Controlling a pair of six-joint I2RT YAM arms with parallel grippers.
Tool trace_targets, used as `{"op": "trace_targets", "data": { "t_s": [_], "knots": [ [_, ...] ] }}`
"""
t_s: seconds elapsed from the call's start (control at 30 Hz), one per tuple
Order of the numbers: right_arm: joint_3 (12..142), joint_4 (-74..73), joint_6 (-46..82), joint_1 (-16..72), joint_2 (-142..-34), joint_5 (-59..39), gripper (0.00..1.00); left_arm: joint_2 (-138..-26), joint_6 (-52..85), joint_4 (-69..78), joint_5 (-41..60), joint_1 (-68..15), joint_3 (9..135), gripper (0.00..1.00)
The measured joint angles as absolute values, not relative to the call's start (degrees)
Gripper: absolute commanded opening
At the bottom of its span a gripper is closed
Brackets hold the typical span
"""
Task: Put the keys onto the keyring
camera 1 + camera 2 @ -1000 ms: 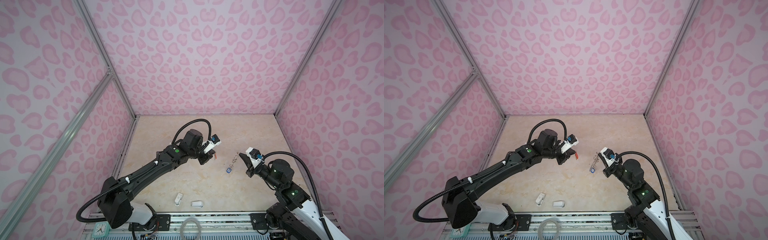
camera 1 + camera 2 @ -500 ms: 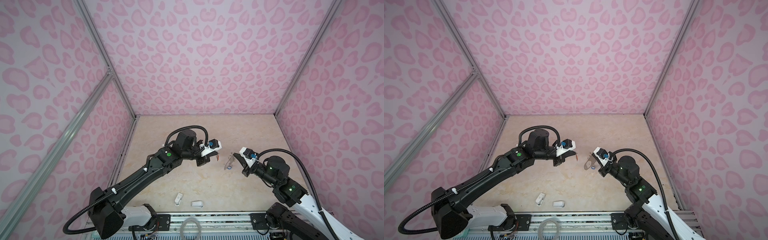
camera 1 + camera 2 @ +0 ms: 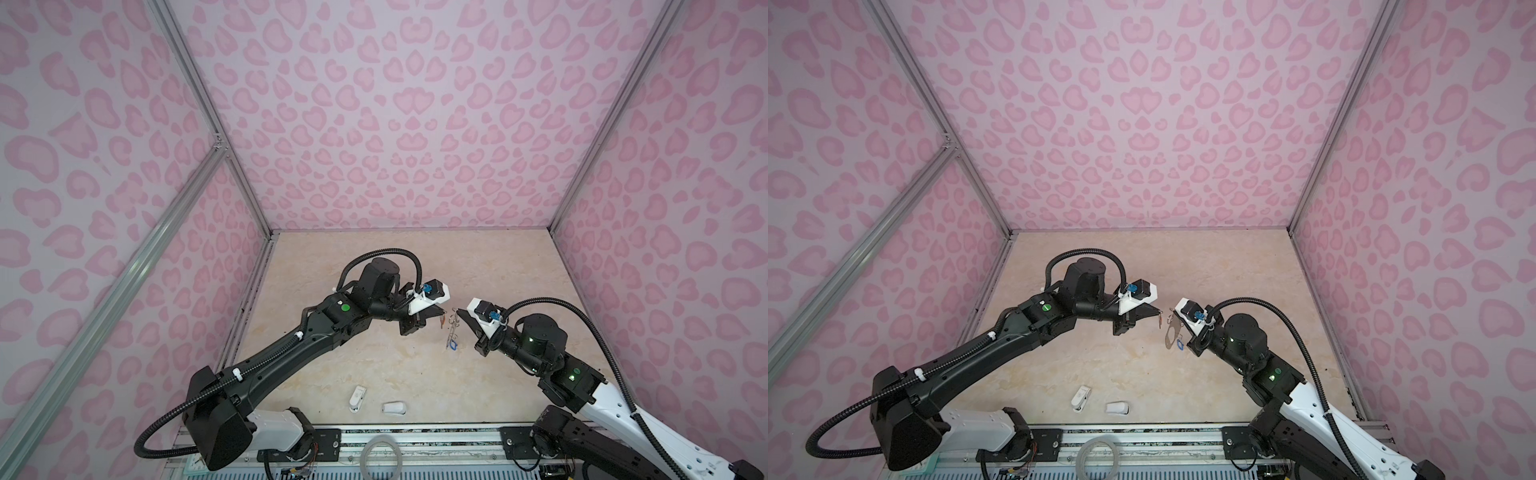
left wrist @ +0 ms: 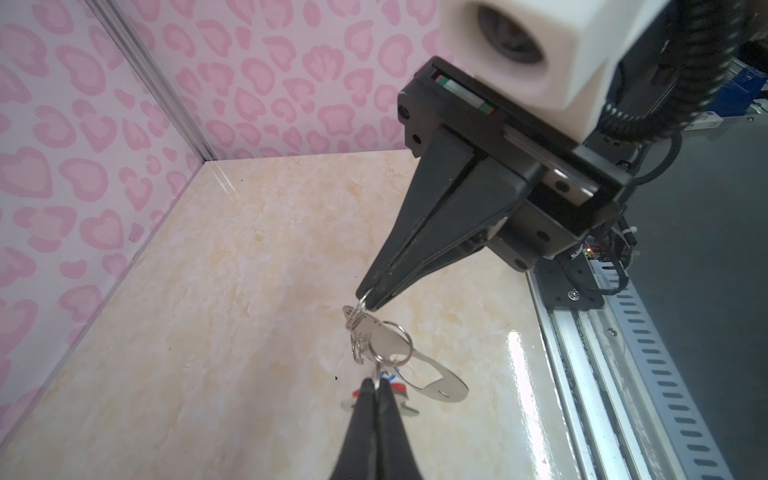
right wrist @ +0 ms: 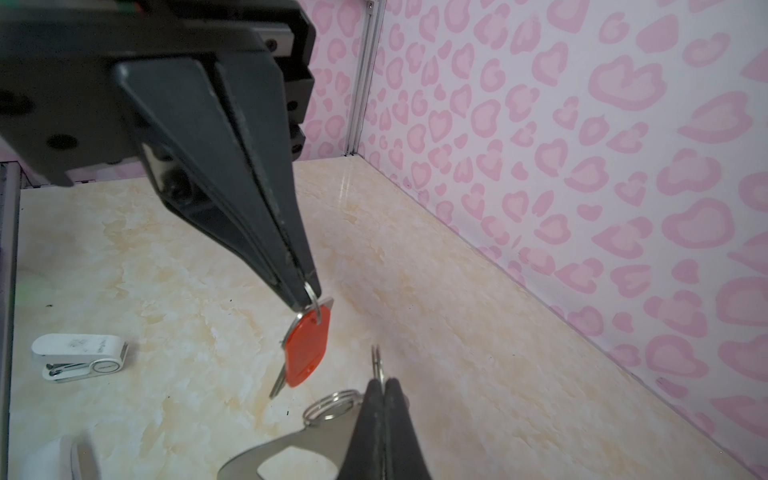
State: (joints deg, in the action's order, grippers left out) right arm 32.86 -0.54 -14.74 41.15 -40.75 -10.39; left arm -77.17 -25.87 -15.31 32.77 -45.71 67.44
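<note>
Left gripper (image 5: 308, 291), clamping the red-orange-tagged metal key (image 5: 309, 349), has neared the flat grey keyring plate (image 4: 451, 388) pinched by right gripper (image 4: 368, 301).

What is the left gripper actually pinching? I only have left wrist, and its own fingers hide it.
Observer: In the right wrist view, the left gripper is shut on the wire ring of the red-orange key. Its tag and blade hang below the tips.
Operator: Touching the keyring yet?
Observer: No. There is a gap between that tag and the split ring that the right gripper pinches on the keyring.
Operator: Blue key?
Observer: In a top view the blue tag hangs in the air by the keyring's lower end, so it seems to be on already.
</note>
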Motion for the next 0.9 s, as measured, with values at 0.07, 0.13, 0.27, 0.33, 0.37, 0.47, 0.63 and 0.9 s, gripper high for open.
{"op": "trace_targets", "data": {
  "t_s": [0.07, 0.13, 0.27, 0.33, 0.37, 0.47, 0.63, 0.9],
  "knots": [
    [33.04, -0.51, -14.72, 41.43, -41.04, -10.15, 0.0, -77.52, -25.85, -15.31, 31.79, -46.39, 68.03, 0.03],
    [33.19, -0.62, -14.7, 41.74, -41.32, -9.89, 0.0, -77.82, -25.45, -15.29, 30.89, -46.98, 68.53, 0.03],
    [33.21, -0.82, -14.61, 42.28, -41.76, -8.95, 0.0, -78.54, -24.97, -15.49, 28.47, -47.92, 69.38, 0.03],
    [33.21, -0.97, -14.59, 42.44, -41.89, -9.02, 0.0, -79.11, -24.36, -15.81, 27.49, -48.14, 69.95, 0.03],
    [33.21, -0.99, -14.59, 42.52, -41.93, -9.02, 0.0, -79.35, -24.27, -16.16, 26.74, -48.31, 70.22, 0.03],
    [33.21, -0.99, -14.59, 42.7, -42.15, -8.99, 0.0, -79.94, -23.66, -17.12, 25.36, -48.51, 70.72, 0.03],
    [33.19, -1.32, -14.57, 42.85, -42.22, -8.6, 0.0, -80.75, -22.63, -17.93, 23.92, -48.75, 71.35, 0.03],
    [33.34, -1.02, -14.57, 42.98, -42.52, -8.36, 0.0, -81.21, -22.57, -18.35, 23.55, -49.45, 72.01, 0.03]
  ]
}}
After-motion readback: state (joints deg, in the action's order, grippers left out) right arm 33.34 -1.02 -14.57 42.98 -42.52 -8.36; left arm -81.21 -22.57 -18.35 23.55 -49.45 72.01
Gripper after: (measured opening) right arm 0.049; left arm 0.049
